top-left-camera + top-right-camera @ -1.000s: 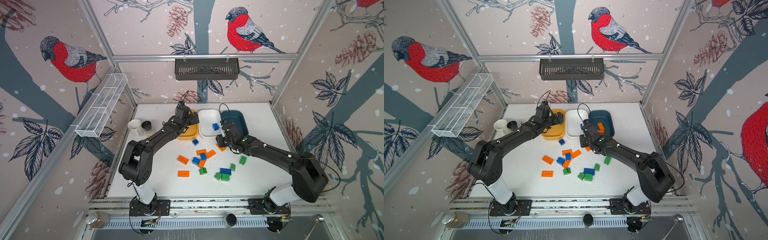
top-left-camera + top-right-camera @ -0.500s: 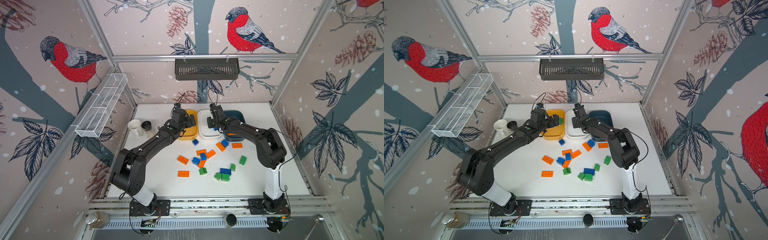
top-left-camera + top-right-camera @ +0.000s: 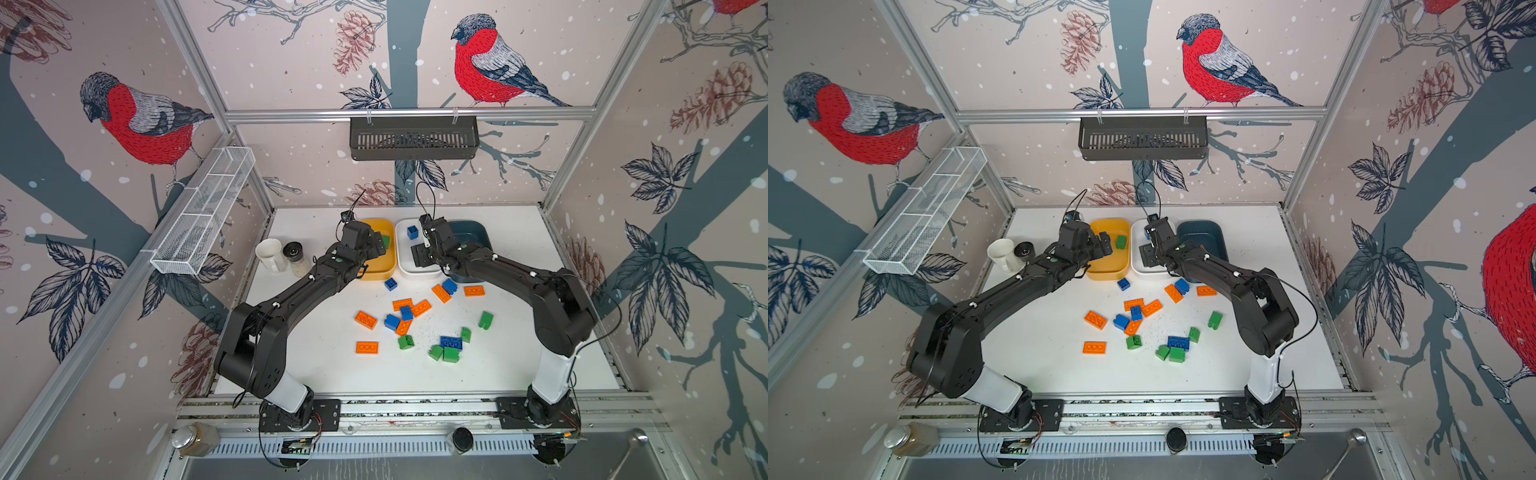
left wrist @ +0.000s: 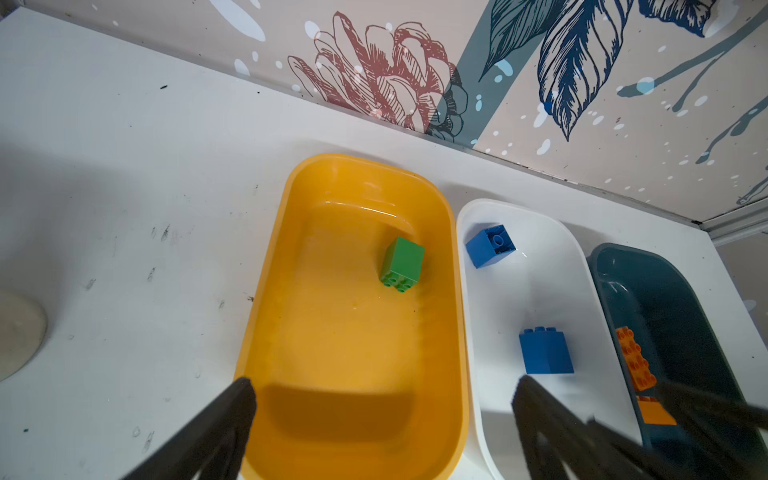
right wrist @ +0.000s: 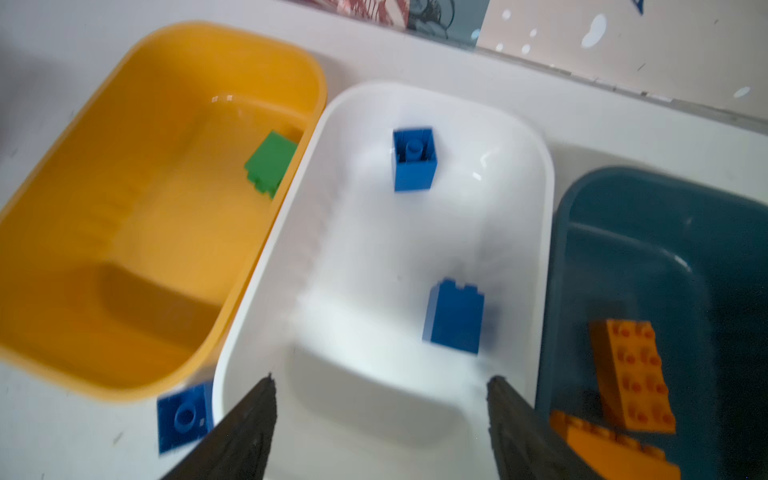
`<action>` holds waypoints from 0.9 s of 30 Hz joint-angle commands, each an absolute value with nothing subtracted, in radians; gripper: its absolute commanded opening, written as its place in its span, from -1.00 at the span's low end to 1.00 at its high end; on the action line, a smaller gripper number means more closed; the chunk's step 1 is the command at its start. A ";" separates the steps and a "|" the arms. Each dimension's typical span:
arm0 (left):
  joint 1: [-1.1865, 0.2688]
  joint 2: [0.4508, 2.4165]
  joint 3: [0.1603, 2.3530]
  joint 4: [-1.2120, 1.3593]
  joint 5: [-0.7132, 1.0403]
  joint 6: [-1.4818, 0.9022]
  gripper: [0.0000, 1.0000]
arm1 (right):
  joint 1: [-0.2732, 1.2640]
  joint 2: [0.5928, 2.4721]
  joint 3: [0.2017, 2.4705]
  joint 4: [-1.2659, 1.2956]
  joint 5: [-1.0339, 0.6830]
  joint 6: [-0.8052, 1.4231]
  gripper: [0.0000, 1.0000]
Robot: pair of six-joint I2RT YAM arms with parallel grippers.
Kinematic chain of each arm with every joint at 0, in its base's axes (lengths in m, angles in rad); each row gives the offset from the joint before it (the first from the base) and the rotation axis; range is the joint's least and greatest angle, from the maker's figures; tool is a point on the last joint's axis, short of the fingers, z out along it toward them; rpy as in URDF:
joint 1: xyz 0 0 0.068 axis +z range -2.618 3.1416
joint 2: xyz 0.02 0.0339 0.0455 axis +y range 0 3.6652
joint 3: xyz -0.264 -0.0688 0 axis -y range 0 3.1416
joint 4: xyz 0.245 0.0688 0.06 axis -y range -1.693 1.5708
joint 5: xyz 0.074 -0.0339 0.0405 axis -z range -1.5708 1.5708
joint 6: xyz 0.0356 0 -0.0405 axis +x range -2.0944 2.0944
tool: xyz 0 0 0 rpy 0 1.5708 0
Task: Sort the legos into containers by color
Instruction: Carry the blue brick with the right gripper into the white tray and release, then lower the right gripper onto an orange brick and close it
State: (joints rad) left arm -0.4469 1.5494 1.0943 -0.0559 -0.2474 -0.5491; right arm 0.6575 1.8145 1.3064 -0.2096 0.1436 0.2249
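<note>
Two blue bricks (image 5: 455, 318) in white tub (image 5: 365, 257), grouped by colour. Hangs right gripper (image 5: 382, 380) empty, jaws spread, above it; holds left gripper (image 4: 384, 382) equally wide over neighbouring yellow tub (image 4: 332, 332).

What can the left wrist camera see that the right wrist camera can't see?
Only the left wrist view shows a wide bare stretch of table beside the yellow tub, plus a pale round shape cut off at the picture's edge. Only the right wrist view shows a loose blue brick lying on the table outside the tubs. Both show the yellow tub holding one green brick, the white tub holding two blue bricks, and the teal tub holding two orange bricks.
</note>
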 commanded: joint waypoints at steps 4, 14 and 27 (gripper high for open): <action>-0.445 1.534 1.078 -0.020 -0.338 -0.591 0.94 | 0.721 1.632 1.035 -0.257 0.025 0.174 0.67; -0.445 1.528 1.078 0.012 -0.327 -0.594 0.94 | 0.783 1.676 0.956 -0.256 -0.031 0.230 0.72; -0.443 1.528 1.076 -0.003 -0.330 -0.582 0.94 | 0.799 1.761 0.996 -0.232 -0.075 0.197 0.74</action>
State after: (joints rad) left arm -0.4450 1.5307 1.0737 -0.0284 -0.3187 -0.5797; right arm 0.7971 1.7535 0.9909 -0.2508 -0.0494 0.2081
